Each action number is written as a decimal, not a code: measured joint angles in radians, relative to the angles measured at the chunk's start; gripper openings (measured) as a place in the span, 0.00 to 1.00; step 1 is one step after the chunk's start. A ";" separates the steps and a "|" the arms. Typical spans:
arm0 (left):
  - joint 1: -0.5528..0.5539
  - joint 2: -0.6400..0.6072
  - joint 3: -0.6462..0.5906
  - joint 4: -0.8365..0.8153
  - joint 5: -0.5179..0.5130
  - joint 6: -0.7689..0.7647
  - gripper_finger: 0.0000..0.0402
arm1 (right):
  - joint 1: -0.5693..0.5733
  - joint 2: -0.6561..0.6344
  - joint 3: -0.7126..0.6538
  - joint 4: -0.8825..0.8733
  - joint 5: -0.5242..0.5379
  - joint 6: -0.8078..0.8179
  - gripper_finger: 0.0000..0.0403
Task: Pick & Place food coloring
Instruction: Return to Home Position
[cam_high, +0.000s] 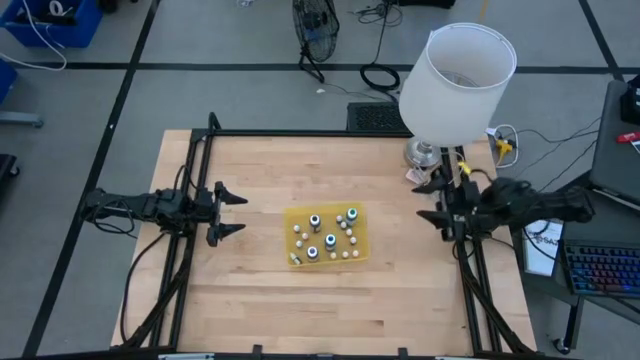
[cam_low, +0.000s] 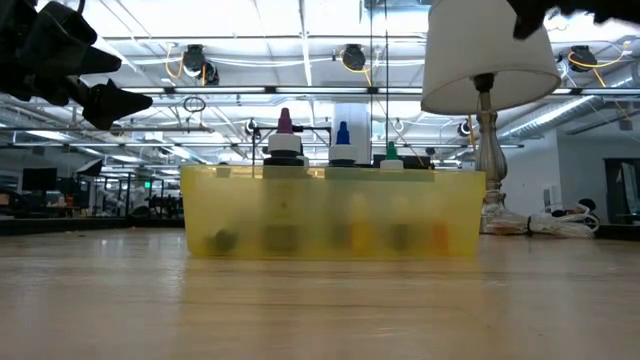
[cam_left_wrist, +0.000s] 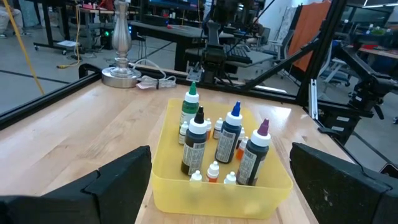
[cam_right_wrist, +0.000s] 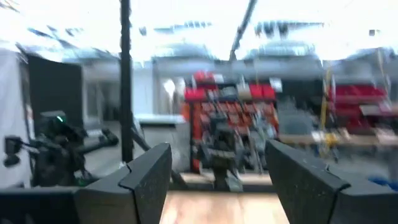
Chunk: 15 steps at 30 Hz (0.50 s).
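Note:
The food coloring (cam_left_wrist: 224, 140) is four upright squeeze bottles with dark bodies and green, black, blue and purple tips. They stand in a yellow tray (cam_high: 290, 215) at the table's middle, among several tiny white-capped bottles (cam_left_wrist: 213, 171). In the low view, three tips (cam_low: 342, 135) rise above the tray wall (cam_low: 330, 215). My left gripper (cam_high: 243, 213) hovers open to the tray's left, pointing at it, its fingers (cam_left_wrist: 118, 180) framing the tray. My right gripper (cam_high: 419, 200) hangs open to the tray's right, also facing it, and its wrist view (cam_right_wrist: 217, 180) looks level over the table.
A table lamp with a white shade (cam_high: 457, 80) stands on its metal base (cam_high: 425, 152) at the far right corner, just behind my right arm. A black frame (cam_high: 300, 133) edges the table. Bare wood lies on all sides of the tray.

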 joint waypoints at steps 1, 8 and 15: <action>0.000 0.000 0.000 0.000 0.000 0.000 0.94 | -0.007 -0.012 -0.063 0.087 -0.024 0.000 0.61; 0.000 0.000 0.000 0.000 0.000 0.000 0.94 | -0.052 -0.051 -0.305 0.371 -0.138 0.034 0.62; 0.000 0.000 0.000 0.000 0.000 0.000 0.94 | -0.051 -0.056 -0.378 0.390 -0.271 0.078 0.60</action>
